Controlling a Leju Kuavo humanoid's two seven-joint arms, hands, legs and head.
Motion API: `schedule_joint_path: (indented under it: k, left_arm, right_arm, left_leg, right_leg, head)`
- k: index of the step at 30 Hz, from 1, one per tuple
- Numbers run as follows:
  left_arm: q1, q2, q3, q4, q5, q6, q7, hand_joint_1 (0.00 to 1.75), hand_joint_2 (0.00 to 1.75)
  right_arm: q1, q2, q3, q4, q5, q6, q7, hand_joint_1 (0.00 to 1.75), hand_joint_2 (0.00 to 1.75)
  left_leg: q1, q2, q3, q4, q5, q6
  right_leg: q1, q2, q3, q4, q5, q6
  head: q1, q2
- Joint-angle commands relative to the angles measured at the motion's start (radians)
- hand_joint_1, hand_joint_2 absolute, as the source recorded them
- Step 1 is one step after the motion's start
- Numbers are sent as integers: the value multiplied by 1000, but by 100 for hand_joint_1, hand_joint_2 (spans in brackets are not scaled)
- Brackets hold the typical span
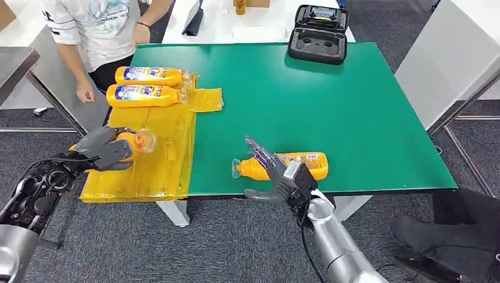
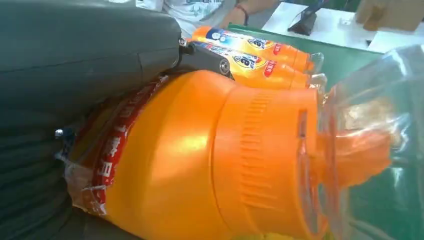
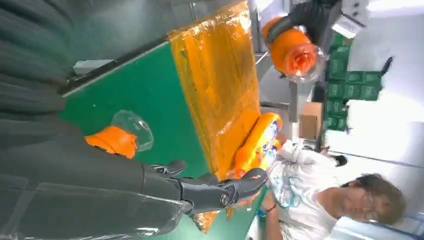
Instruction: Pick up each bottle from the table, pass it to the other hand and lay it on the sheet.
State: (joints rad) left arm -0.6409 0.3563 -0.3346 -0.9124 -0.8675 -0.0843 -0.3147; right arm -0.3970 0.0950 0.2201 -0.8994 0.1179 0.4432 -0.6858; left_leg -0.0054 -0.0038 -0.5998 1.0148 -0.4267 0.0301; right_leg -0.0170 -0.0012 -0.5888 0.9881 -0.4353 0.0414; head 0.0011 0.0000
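Sheet spread over the left end of the table, reaching the near edge. Two bottles lying on the sheet's far part, side by side and touching, caps toward the table's middle. A third bottle held in the left hand over the sheet's near left part, cap toward the right. A fourth bottle lying on the bare table near the front edge, right of the sheet and well apart from it, cap toward the sheet. Right hand at this bottle's near side, fingers spread above it. Open case at the table's far edge. Person sitting behind the far left corner.
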Motion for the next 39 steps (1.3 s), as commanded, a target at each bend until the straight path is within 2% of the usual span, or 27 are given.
schedule_joint_path:
  k: [1, 8, 14, 17, 23, 31, 34, 39]
  left_arm:
    - [-166, -107, -115, 222, -6, 37, 20, 175, 175]
    - [-193, -128, -119, 217, 1, 34, 32, 175, 175]
    - [-210, -132, -129, 239, -6, 29, 35, 175, 175]
    - [-235, -138, -143, 262, -14, 22, 37, 175, 175]
    - [-273, -146, -158, 313, -19, 10, 38, 175, 175]
    - [-261, -142, -173, 346, -22, 12, 27, 175, 175]
    - [-251, -147, -179, 361, -21, 16, 20, 175, 175]
    - [-252, -154, -188, 393, -23, 24, 14, 175, 175]
  right_arm:
    - [-72, 9, -26, 336, 68, -88, 98, 0, 175]
    - [-52, 44, 56, 428, 150, -79, 140, 0, 175]
    - [-58, 57, 78, 452, 163, -54, 142, 0, 175]
    - [-50, 79, 103, 460, 192, -86, 140, 0, 175]
    - [-51, 82, 133, 421, 221, -104, 109, 0, 175]
    - [-49, 77, 136, 375, 240, -140, 37, 0, 175]
    - [-41, 70, 132, 332, 241, -143, -12, 0, 175]
    - [-8, 52, 149, 229, 198, -125, -12, 0, 175]
  left_leg:
    - [3, -6, 3, 0, 1, -2]
    - [3, -3, 2, 0, -1, -2]
    - [2, -2, 0, 1, 0, -2]
    - [2, -1, 0, 1, 0, -2]
    - [3, -1, 1, 1, 0, -2]
    - [1, 1, 0, 0, 0, -1]
    - [2, 0, 2, 1, -1, -2]
    - [2, -1, 2, 1, 0, -3]
  right_leg:
    - [3, -6, 6, -3, -1, -2]
    - [3, -3, 4, -1, -1, -2]
    - [2, -2, 1, 0, 0, -1]
    - [2, -2, 1, 0, 0, -1]
    - [3, -2, 2, 0, 1, -5]
    - [1, 0, 0, 0, 1, -4]
    - [2, -1, 2, 0, 1, -4]
    - [2, -1, 3, 0, 1, -5]
  head:
    - [0, 0]
    - [0, 0]
    - [0, 0]
    - [0, 0]
    - [0, 0]
    - [-1, 0]
    - [0, 0]
    - [0, 0]
